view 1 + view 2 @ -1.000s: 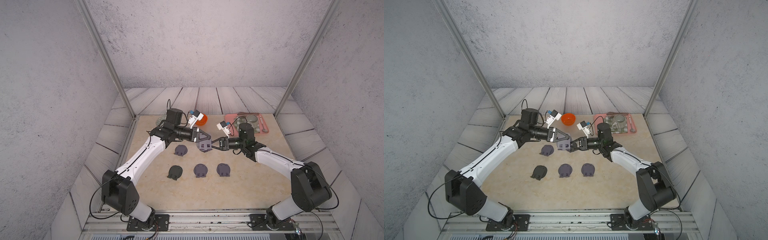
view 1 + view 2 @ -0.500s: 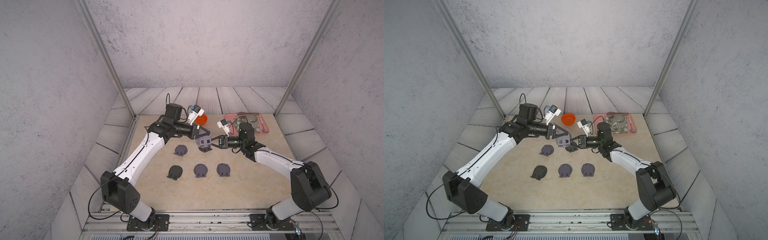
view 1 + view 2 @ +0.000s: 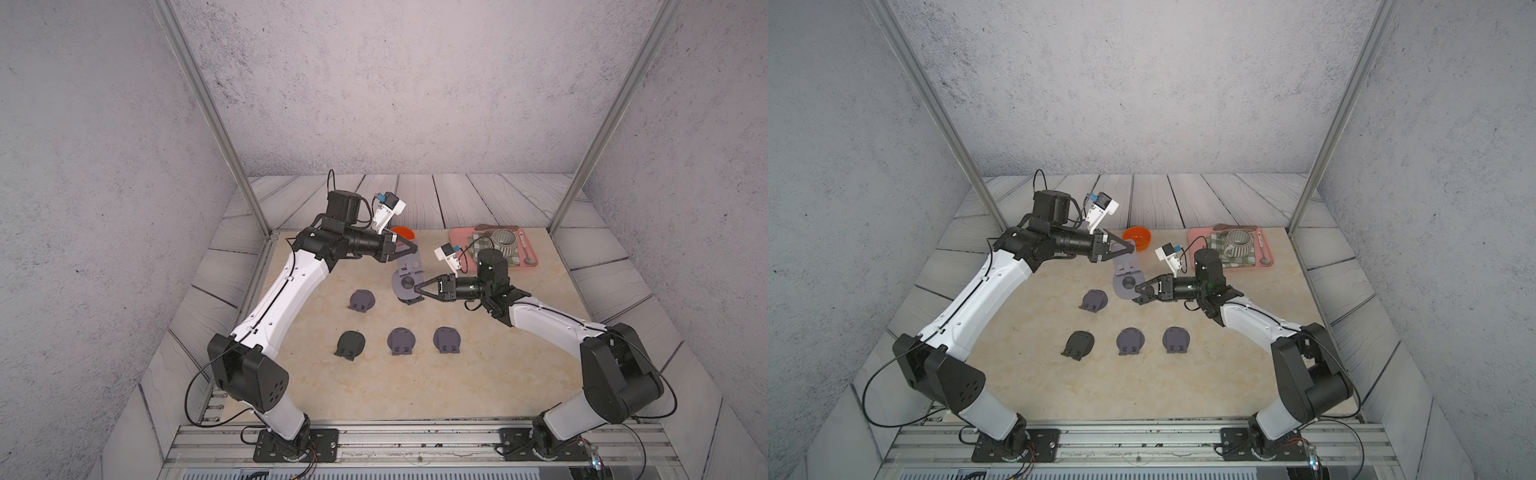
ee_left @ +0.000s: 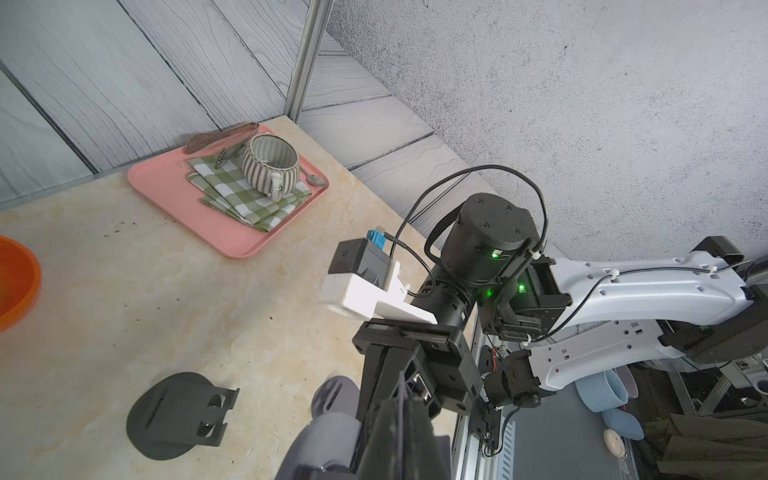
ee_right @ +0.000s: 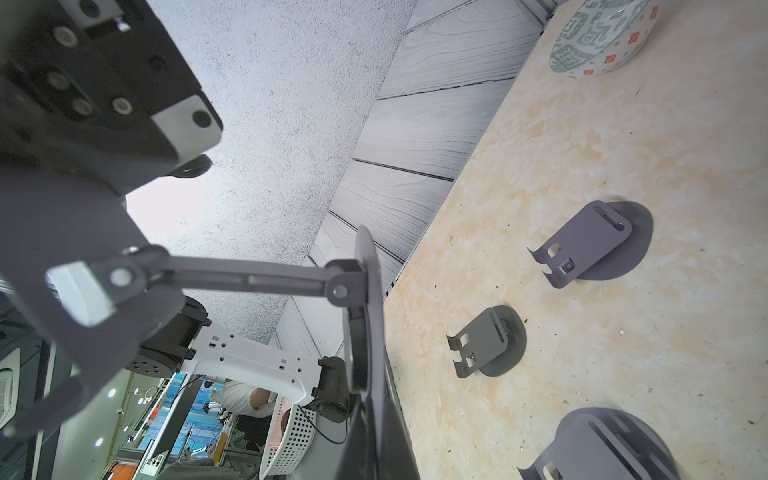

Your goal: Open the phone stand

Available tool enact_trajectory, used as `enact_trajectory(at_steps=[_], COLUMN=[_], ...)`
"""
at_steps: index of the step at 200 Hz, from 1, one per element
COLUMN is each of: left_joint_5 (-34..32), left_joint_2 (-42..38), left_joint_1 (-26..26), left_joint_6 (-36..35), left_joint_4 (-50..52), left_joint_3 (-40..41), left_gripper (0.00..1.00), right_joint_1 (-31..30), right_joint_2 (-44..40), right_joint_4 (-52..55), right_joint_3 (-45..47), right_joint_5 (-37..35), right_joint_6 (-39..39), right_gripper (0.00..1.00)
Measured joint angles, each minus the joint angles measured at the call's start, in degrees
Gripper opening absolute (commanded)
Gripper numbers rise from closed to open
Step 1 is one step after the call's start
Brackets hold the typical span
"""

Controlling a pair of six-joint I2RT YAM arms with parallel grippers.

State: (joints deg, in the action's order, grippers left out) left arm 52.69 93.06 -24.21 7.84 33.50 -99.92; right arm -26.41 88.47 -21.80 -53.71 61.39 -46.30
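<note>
Grey phone stand (image 3: 407, 274) (unfolded) held between left gripper (image 3: 415, 250) and right gripper (image 3: 417, 288)

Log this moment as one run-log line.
left gripper: shut on phone stand plate | right gripper: shut on round base | stand: partly unfolded, held between both | spare stands: untouched

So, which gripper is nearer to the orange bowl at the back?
Left. The left gripper is just in front of the orange bowl; the right gripper is farther forward, gripping the base of the phone stand.
</note>
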Motion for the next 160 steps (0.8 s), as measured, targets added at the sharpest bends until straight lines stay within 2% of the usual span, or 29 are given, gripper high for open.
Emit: enact_trajectory(at_steps=[72, 116, 123, 131, 160], left_joint_5=[-1.5, -1.7, -1.7, -1.6, -3.0], left_joint_2=[-2.2, -2.8, -3.0, -3.1, -3.1], left_joint_1=[-0.7, -1.0, -1.1, -1.2, -1.9], left_joint_6=[-5.2, -5.5, -5.5, -5.5, -6.4], left_joint_4=[-0.7, -2.8, -3.2, -3.6, -7.1], left_joint_3=[4.7, 7.6, 8.2, 8.6, 8.9], left_gripper=[0.00, 0.00, 0.00, 0.00, 0.00], right_joint_1=[-0.3, -0.2, -0.2, -0.2, 0.2], right_joint_2=[1.7, 3.3, 3.6, 3.8, 4.2], right_joint_4=[3.3, 11.0, 13.4, 16.3, 27.0], right_joint_3=[-1.2, -4.5, -5.6, -6.8, -10.5], right_joint_5=[1.6, 2.6, 2.6, 2.5, 0.6], right_joint_6=[0.1, 3.4, 4.7, 6.2, 11.9], right_gripper=[0.00, 0.00, 0.08, 0.21, 0.26])
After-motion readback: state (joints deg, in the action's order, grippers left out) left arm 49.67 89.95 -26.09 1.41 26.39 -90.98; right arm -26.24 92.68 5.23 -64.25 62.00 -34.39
